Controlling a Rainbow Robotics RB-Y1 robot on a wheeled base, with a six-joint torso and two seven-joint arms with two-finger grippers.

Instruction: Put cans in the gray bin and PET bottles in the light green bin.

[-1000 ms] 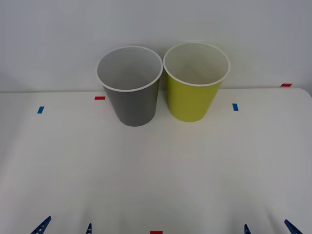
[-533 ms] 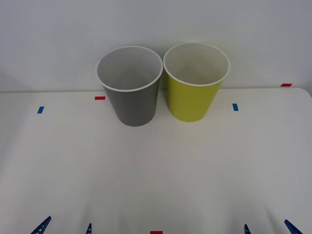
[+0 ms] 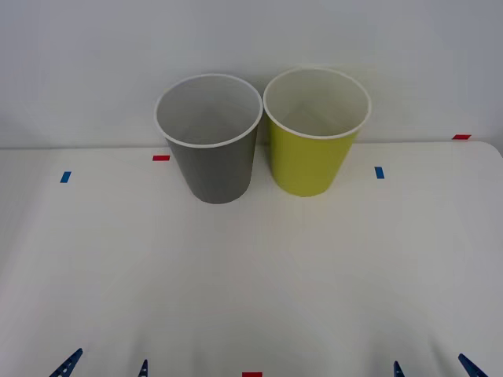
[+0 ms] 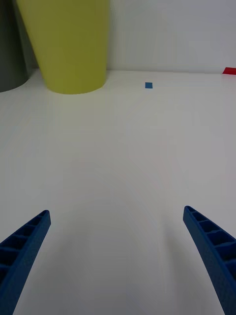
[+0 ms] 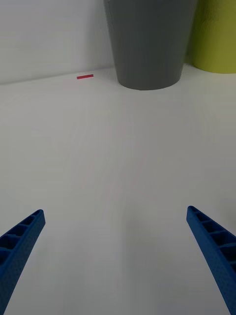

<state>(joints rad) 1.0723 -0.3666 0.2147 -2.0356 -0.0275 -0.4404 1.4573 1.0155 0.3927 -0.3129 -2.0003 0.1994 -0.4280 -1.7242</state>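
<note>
Both tools, left tool (image 5: 115,261) and right tool (image 4: 118,256), open (fingers spread wide) above the white worktop (image 3: 251,283), facing the gray bin (image 3: 212,169) and light green bin (image 3: 310,161).

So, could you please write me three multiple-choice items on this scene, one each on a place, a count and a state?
1. Where does the gray bin stand relative to the light green bin?
A. on its left
B. on its right
C. stacked inside it

2. How many blue tape marks lie on the table in the front view?
A. none
B. two
C. five

3. How do the left gripper and right gripper stand?
A. both open
B. both shut
C. one shut on a bin

Answers: 1 A, the bins stand side by side, gray on the left. 2 B, one mark lies on each side of the bins. 3 A, each wrist view shows fingers spread apart over bare table.
</note>
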